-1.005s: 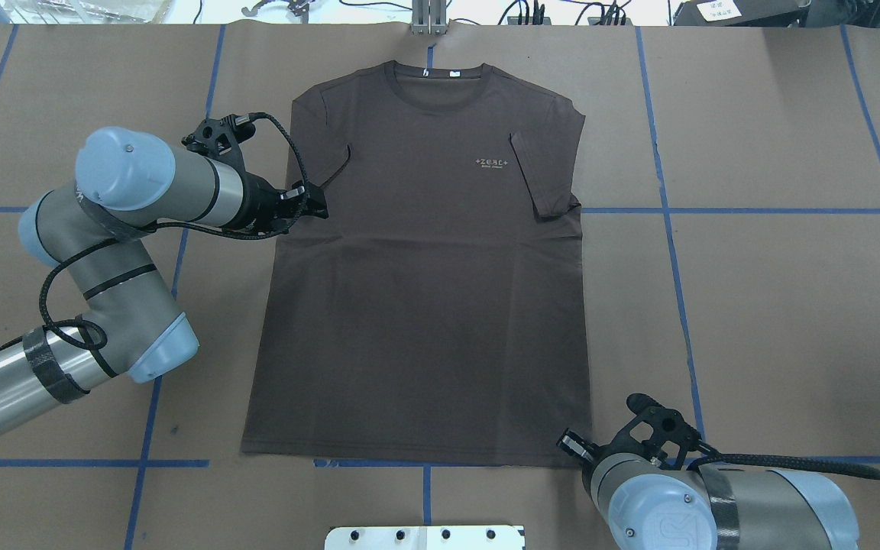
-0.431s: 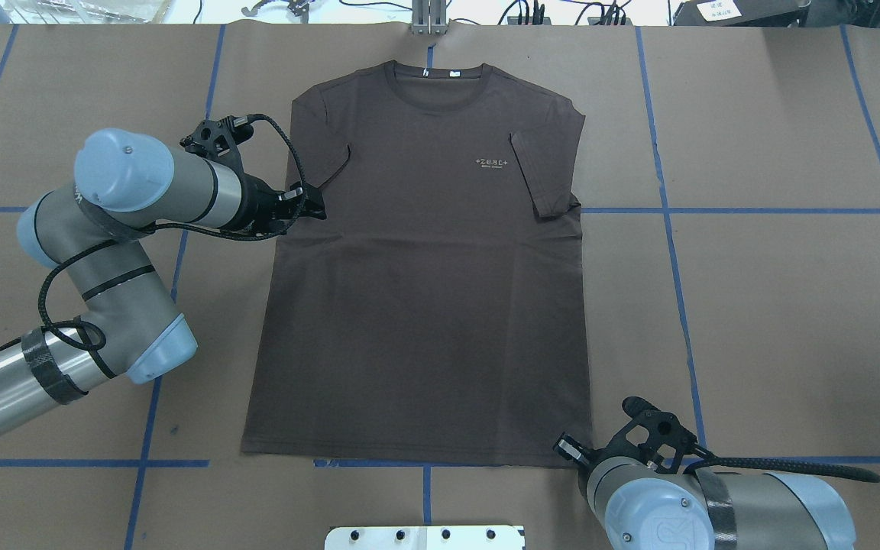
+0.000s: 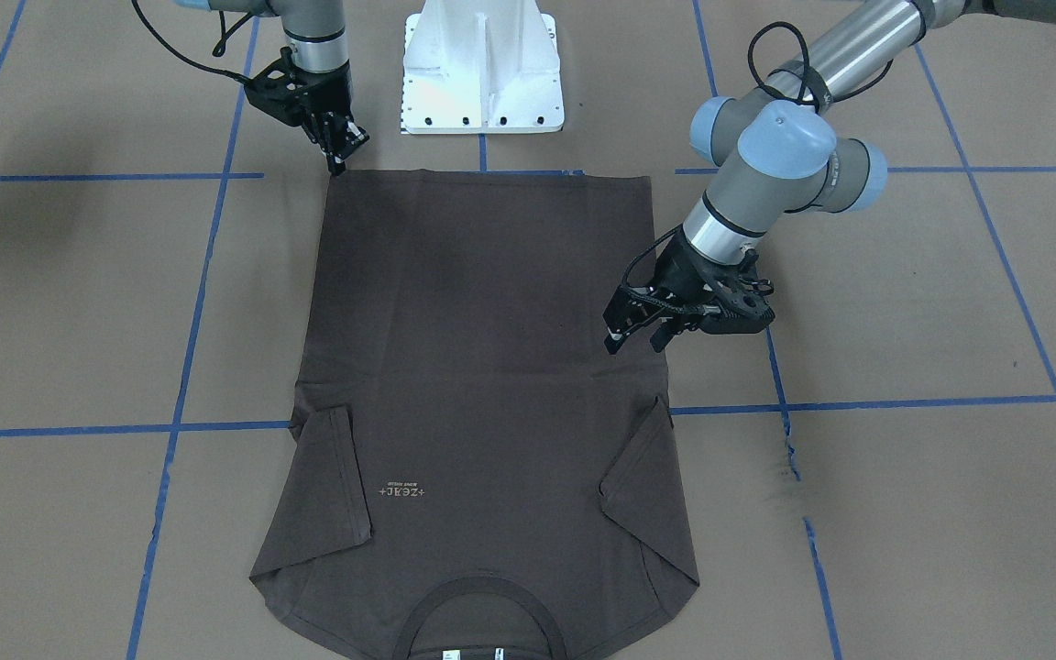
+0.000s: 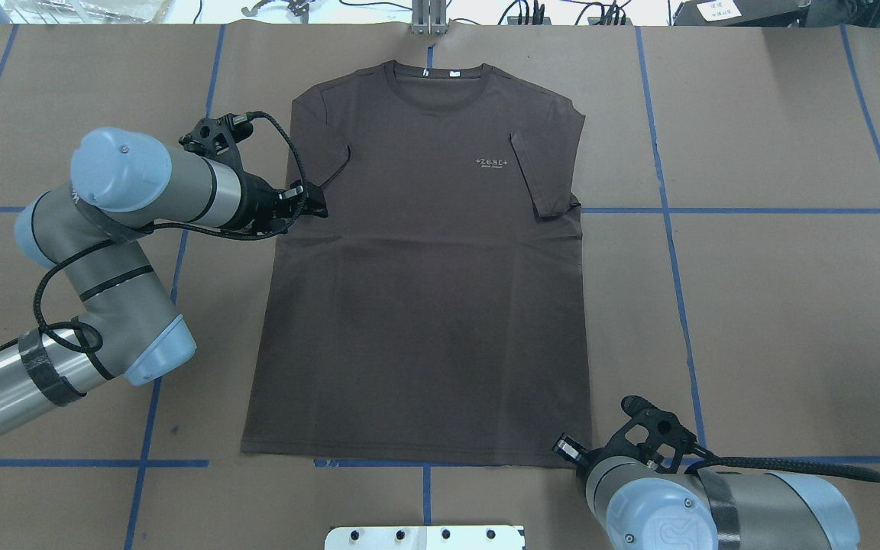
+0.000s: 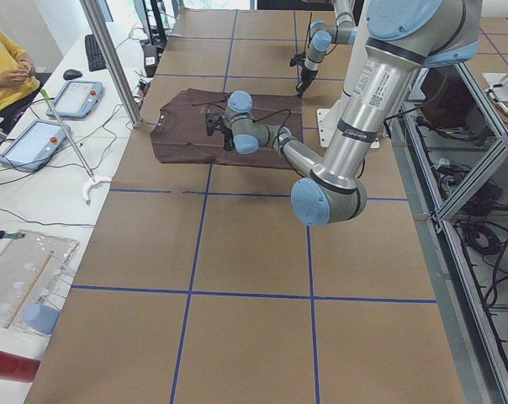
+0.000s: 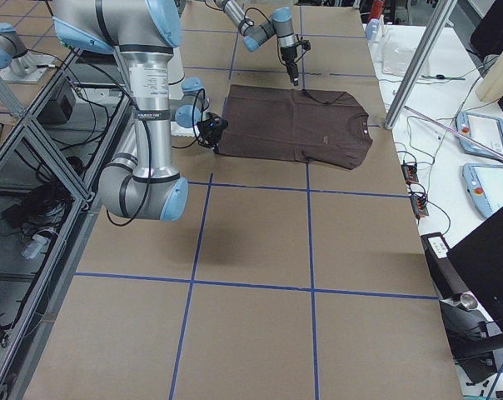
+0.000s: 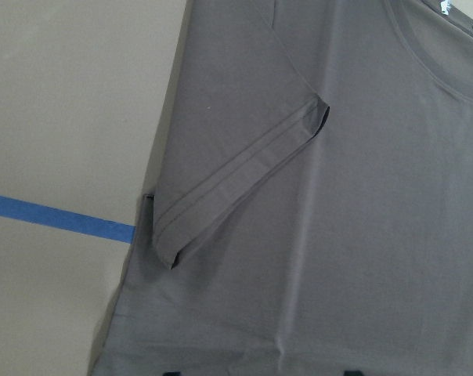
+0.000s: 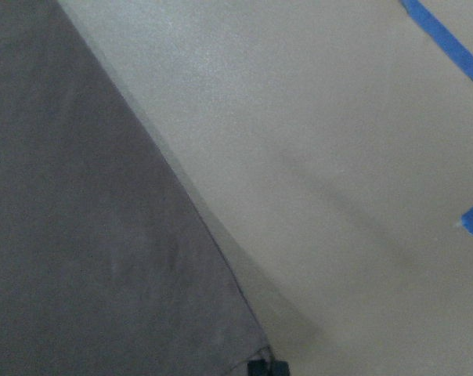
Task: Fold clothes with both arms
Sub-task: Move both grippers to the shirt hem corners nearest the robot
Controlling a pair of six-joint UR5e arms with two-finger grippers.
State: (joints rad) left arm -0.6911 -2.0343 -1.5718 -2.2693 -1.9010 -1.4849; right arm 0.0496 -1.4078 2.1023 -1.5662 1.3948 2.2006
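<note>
The dark brown T-shirt [image 4: 425, 305] lies flat and face up on the brown paper, collar at the far side, both sleeves folded inward. My left gripper [image 4: 318, 205] [image 3: 635, 341] is open at the shirt's left side edge, just below the folded sleeve [image 7: 236, 188]; its two tips show far apart at the bottom of the left wrist view. My right gripper [image 3: 336, 165] points down at the near right hem corner. Its fingers stand together, apparently pinching that corner [image 8: 244, 356], whose edge casts a thin shadow.
The white pedestal base [image 3: 482, 64] stands just behind the hem. Blue tape lines [image 4: 753, 210] grid the paper. A metal post [image 4: 428, 19] rises beyond the collar. In the exterior left view a side table holds tablets [image 5: 73, 97], and a seated person [image 5: 2, 67] is there.
The left arm stayed at the shirt's edge. The right wrist shifted slightly toward the hem corner. The shirt has not moved.
</note>
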